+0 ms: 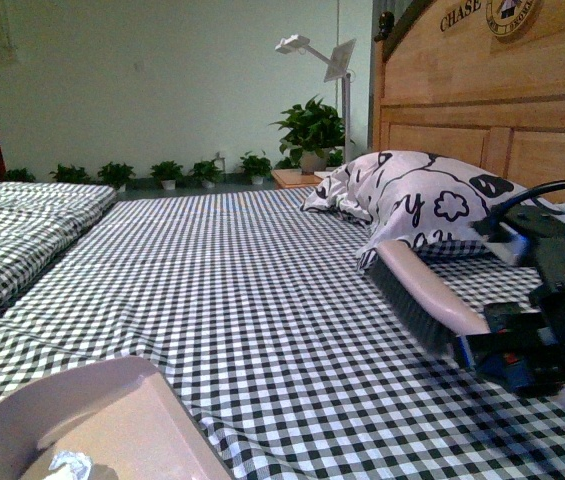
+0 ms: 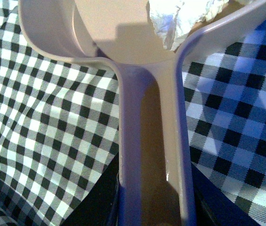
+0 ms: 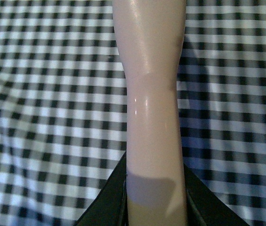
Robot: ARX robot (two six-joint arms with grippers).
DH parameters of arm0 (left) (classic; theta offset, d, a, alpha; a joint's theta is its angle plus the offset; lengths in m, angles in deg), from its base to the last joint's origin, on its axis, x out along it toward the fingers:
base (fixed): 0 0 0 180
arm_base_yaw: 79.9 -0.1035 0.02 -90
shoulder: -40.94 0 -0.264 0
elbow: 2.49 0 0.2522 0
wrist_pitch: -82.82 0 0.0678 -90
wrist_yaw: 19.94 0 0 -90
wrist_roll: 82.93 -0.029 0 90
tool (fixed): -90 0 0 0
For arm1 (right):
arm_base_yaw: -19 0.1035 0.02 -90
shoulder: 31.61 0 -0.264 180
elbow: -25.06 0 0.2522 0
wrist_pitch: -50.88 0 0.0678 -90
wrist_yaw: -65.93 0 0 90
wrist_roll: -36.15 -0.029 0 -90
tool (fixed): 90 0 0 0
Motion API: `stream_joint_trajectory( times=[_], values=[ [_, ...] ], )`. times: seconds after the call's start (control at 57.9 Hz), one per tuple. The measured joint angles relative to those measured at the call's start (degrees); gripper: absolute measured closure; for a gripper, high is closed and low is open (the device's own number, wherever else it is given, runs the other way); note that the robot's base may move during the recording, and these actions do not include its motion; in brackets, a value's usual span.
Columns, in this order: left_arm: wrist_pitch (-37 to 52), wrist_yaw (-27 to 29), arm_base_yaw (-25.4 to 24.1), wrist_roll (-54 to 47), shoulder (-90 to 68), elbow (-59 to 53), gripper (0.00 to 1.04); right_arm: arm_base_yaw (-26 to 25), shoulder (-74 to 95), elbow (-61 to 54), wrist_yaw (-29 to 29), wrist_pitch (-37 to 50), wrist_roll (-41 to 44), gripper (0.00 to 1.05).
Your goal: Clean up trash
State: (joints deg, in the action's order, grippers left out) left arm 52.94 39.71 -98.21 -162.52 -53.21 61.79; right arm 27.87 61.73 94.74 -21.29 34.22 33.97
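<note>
A pale pink dustpan (image 1: 92, 410) sits low at the front left above the checked bedspread. The trash (image 1: 67, 466), a crumpled white paper wad, lies inside its pan. In the left wrist view the trash (image 2: 180, 19) rests where the pan meets the handle (image 2: 154, 141). My left gripper (image 2: 154, 212) is shut on that dustpan handle. At the right, my right gripper (image 1: 522, 350) is shut on the brush (image 1: 417, 290), whose dark bristles point down toward the bed. In the right wrist view the brush (image 3: 154, 103) handle runs straight out from the right gripper (image 3: 155, 207).
A white pillow (image 1: 427, 205) with black patterns leans by the wooden headboard (image 1: 492, 100) at the back right. A folded checked quilt (image 1: 12, 235) lies at the left. Potted plants (image 1: 307, 130) and a white lamp (image 1: 337, 70) stand beyond the bed.
</note>
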Motion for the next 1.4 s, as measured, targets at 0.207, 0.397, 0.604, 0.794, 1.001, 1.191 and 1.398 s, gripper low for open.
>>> stream_joint_trajectory(
  times=[0.207,0.397,0.604,0.794,1.001,1.191,1.398],
  values=[
    [1.9,-0.1,0.0,10.1,0.8,2.3,0.78,-6.0,-2.6,0.0,1.9,-1.3,1.2,0.85],
    [1.3,-5.9,0.0,20.7,6.1,5.0,0.78,-10.5,-5.7,0.0,3.0,-2.5,2.6,0.85],
    [10.0,-0.7,-0.4,37.2,12.7,5.6,0.78,-14.9,-11.4,-1.0,2.5,-0.2,2.8,0.85],
    [15.3,8.5,-2.1,53.5,18.9,2.0,0.78,-18.6,-22.0,-4.2,7.8,3.1,-2.0,0.85],
    [16.0,10.6,-2.2,59.6,30.1,-3.7,0.78,-24.8,-33.0,-6.8,15.3,2.7,-3.2,0.85],
    [10.8,7.7,-2.8,62.0,41.3,-4.7,0.78,-33.3,-42.1,-8.6,25.1,-0.1,-4.3,0.85],
    [5.6,4.3,-4.4,62.4,49.8,-6.1,0.78,-41.3,-50.4,-11.2,33.0,-3.7,-5.8,0.85]
  ],
)
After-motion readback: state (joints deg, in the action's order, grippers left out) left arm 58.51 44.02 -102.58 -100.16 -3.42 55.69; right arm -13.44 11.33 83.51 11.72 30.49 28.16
